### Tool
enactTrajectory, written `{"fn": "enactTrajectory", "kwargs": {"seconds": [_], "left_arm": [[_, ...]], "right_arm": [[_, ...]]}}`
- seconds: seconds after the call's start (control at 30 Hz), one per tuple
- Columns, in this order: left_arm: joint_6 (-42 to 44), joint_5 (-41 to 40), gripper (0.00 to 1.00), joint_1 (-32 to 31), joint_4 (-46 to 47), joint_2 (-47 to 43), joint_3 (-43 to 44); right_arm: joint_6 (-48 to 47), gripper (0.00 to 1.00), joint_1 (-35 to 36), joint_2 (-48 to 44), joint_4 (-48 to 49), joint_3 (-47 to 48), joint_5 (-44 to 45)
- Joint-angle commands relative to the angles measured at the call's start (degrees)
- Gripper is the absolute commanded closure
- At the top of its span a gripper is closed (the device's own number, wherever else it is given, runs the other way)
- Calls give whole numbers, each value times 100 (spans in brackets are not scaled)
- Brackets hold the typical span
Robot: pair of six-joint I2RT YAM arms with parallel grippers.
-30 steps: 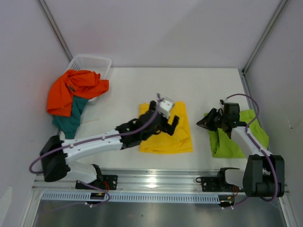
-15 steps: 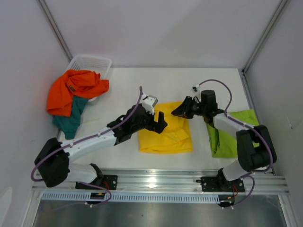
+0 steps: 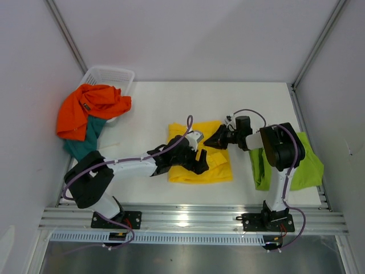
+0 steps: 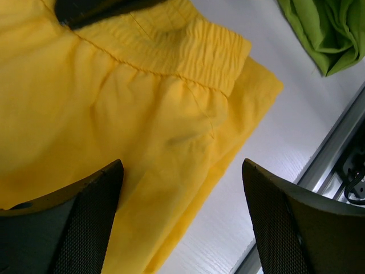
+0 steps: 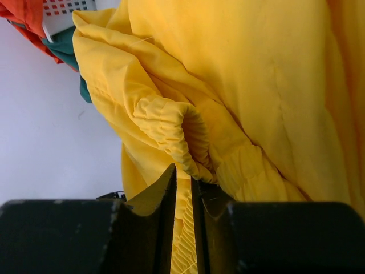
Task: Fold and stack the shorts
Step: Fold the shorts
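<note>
The yellow shorts (image 3: 201, 165) lie spread on the table (image 3: 165, 105), directly beneath the left gripper (image 4: 182, 168) and reaching to the tips of the right gripper (image 5: 183, 178). The right gripper's jaws stand narrow, pinching a gathered fold of the elastic waistband. Its own fingers hide how far the cloth runs in between them.

The left gripper is spread wide over a plain stretch of the fabric. Its fingers (image 4: 80, 228) are cut off at the bottom of the wrist view, and I cannot tell whether they touch the cloth. Ahead of it, on the waistband, a dark shape (image 4: 97, 8) is cut by the frame's top edge, with too little showing to name.

Behind the right gripper, past its wrist, the lime green shorts (image 3: 299, 168) lie partly covered by that arm, with a strip of bare table between them and the yellow pair. Well off to the left gripper's left, the orange shorts (image 3: 91, 108) drape over the rim of the white basket (image 3: 111, 75). The teal shorts (image 3: 82, 145) hang below them, mostly hidden.

Beyond both grippers, bare table runs to the far wall. On the near side, the yellow shorts' hem lies close to the metal rail (image 3: 182, 214).
</note>
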Motion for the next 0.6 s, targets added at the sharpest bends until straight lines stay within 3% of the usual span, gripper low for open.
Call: {"fn": "enactTrajectory", "kwargs": {"seconds": [0.0,0.13,0.33,0.57], "left_arm": [[37,115,14,-203,309,-46,-59],[99,124,14,-283,213,-266,-138],[108,1,14,-292,10,-845,-234],[2,-359,12,-239,-736,-1540,-15]], "right_arm": [[21,80,-60,262,28,288,296],[-50,77,-42,-88,-122,316,314],[-374,67,-7,-1503,-709,-17,288],[-858,76,142,-2313,-1519,-579,138]]}}
